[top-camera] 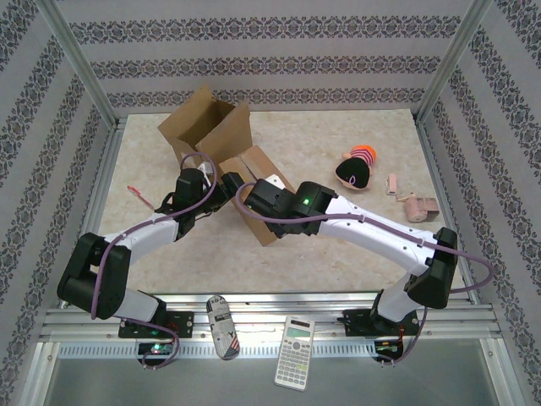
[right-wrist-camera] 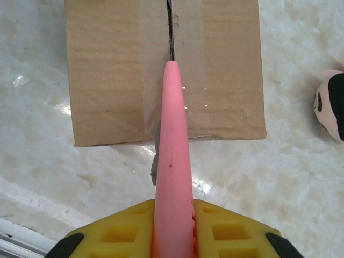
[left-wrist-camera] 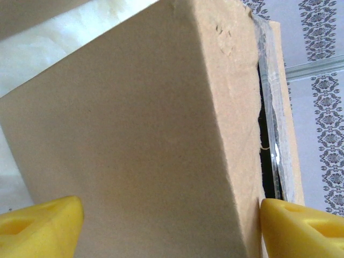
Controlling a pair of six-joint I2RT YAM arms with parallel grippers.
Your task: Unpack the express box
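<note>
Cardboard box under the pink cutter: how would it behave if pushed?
Cardboard box likely slides rather than tips: it sits low on the glossy tabletop. Its walls look stiff, so it should hold shape. The taped seam gapes, so flaps may flex.

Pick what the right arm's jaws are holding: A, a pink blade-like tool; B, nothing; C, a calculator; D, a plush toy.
A: the right wrist view shows the pink tool clamped between the yellow jaws, its tip on the taped seam of the cardboard box.

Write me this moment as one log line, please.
left gripper: gripping express box | right gripper: shut on pink tool | tool tip: on taped seam
</note>
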